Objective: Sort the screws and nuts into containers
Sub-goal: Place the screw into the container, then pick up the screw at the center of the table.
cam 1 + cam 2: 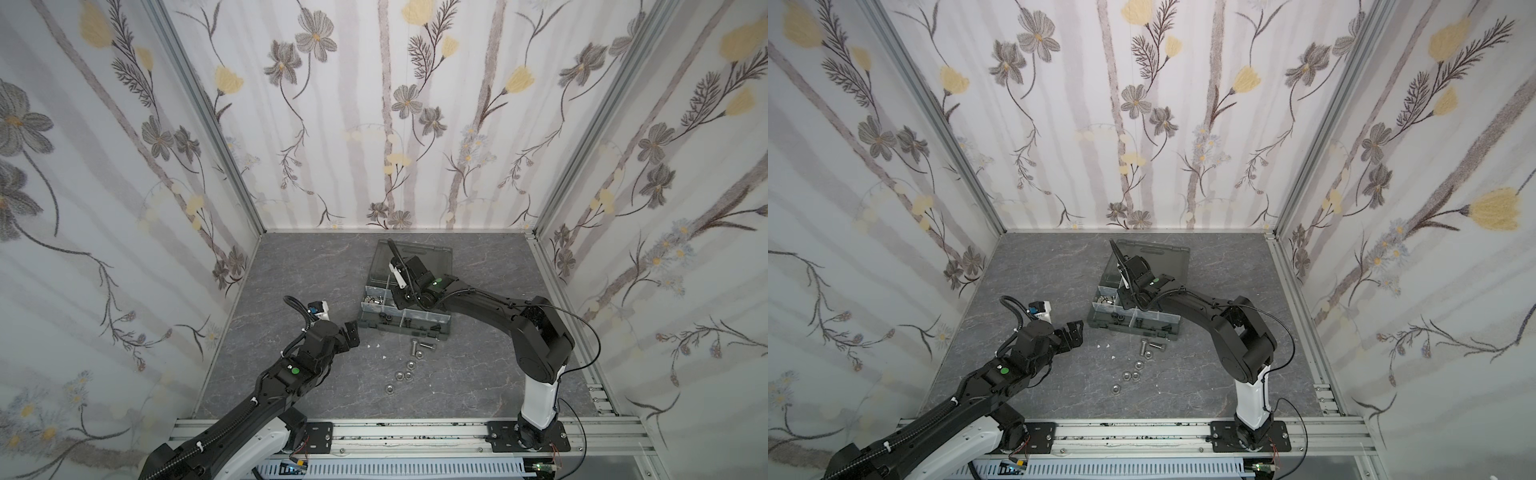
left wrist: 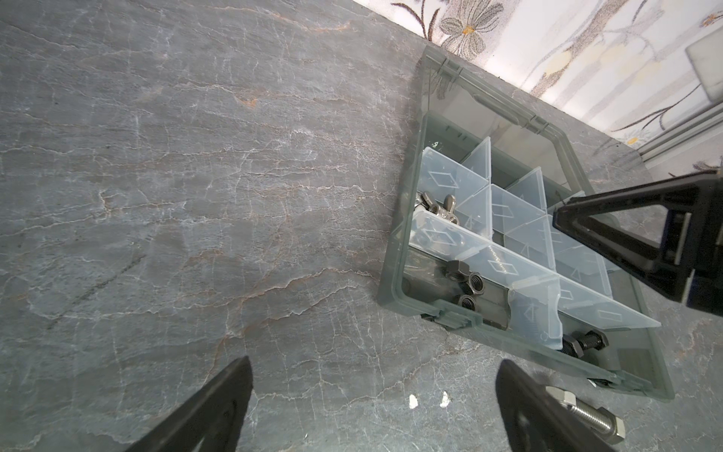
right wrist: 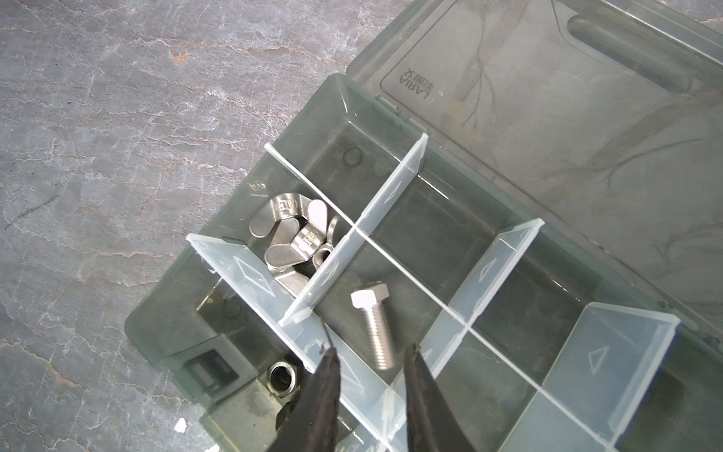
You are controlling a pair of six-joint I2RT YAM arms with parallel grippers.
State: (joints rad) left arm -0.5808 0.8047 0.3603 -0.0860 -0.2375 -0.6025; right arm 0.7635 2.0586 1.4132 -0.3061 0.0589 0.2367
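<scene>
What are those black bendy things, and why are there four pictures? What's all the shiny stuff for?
They are two robot arms with pincers. Two pictures look down from above; the others come from cameras on each arm's wrist. The right gripper is over a grey case of little boxes, open, with a silver screw lying in a box beneath it. The left gripper is open and empty. More silver nuts and screws wait on the grey table.
</scene>
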